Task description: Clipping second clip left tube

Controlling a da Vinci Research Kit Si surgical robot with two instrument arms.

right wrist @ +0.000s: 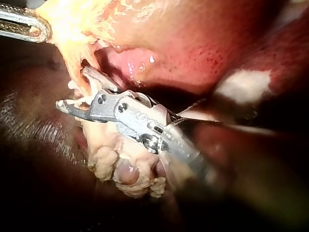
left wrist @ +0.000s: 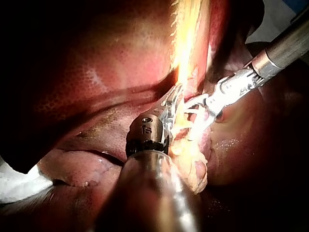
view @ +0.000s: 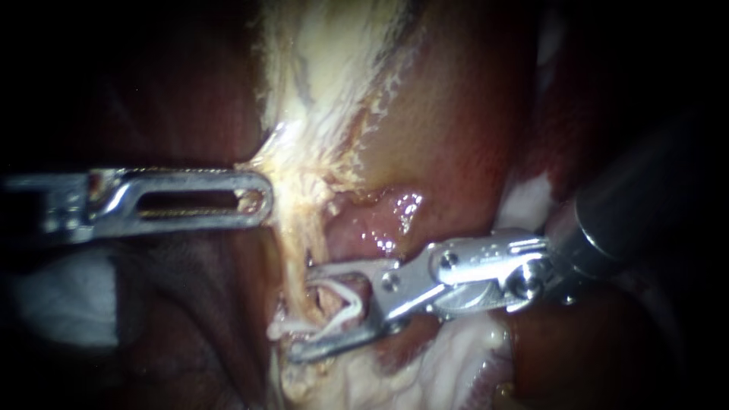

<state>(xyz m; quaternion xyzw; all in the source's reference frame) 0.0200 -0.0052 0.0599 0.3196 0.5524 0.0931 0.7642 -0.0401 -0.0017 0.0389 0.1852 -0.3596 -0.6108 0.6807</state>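
A pale stringy tube (view: 298,254) runs down from the whitish gallbladder tissue (view: 326,68). My right instrument (view: 305,311) comes in from the right, its jaws open and straddling the tube. A white V-shaped clip (view: 348,301) sits in the gap between them. My left instrument (view: 262,199) comes in level from the left, its slotted jaws shut on the edge of the pale tissue beside the tube. In the right wrist view my right instrument (right wrist: 72,91) reaches around the fatty strand (right wrist: 104,159). The left wrist view shows my left instrument (left wrist: 174,99) close beside the right one (left wrist: 200,108).
Dark red liver (view: 456,106) lies behind and around the tube. A moist pink patch (view: 380,220) glistens just above the right instrument's jaws. White gauze (view: 61,296) lies at the lower left, and more gauze (view: 524,201) sits behind the right shaft.
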